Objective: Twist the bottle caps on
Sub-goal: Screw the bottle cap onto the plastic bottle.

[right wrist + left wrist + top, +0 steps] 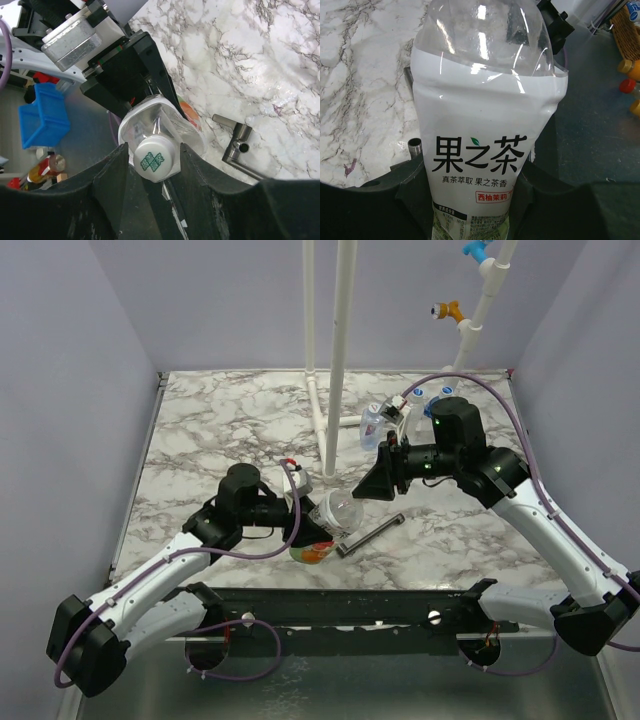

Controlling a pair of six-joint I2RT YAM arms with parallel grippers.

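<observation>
Top external view: a marble table (200,440) was shown filling most of the frame, with white pipes (340,350) rising from its upper centre. In the lower centre, a clear bottle (335,512) with a white printed label was held tilted. It was clamped around its labelled body by the left gripper (298,525). The right gripper (365,485) was positioned at the bottle's neck end, reaching in from the upper right. Other small bottles (378,422) were grouped at the upper right of the table. A metal bar (370,534) lay just right of the held bottle. In the right wrist view, a white cap (155,160) marked in green was seen on the bottle's mouth, closely bracketed by the right fingers (115,175). Whether contact was made could not be told.
</observation>
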